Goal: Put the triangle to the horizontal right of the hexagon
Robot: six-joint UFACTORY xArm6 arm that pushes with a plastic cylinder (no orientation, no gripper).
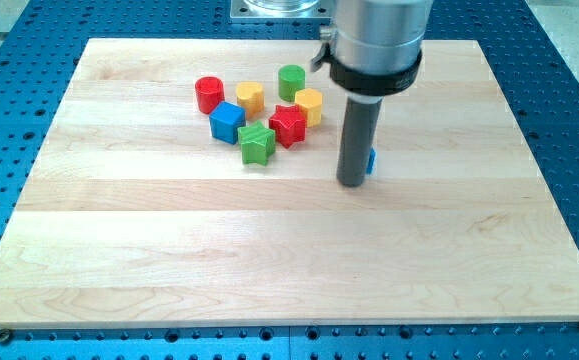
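Here, in the camera view, the dark rod stands on the wooden desk [269, 260], my tip [353, 184] right of the block cluster. There are no fingers, so nothing is gripped. A blue block [372, 160], shape mostly hidden, peeks out touching the rod's right side. Farther left sit a red cylinder [208, 94], yellow hexagon [250, 97], green cylinder [291, 81], second yellow block [309, 104], blue cube [227, 122], red star [288, 125] and green star [256, 143].
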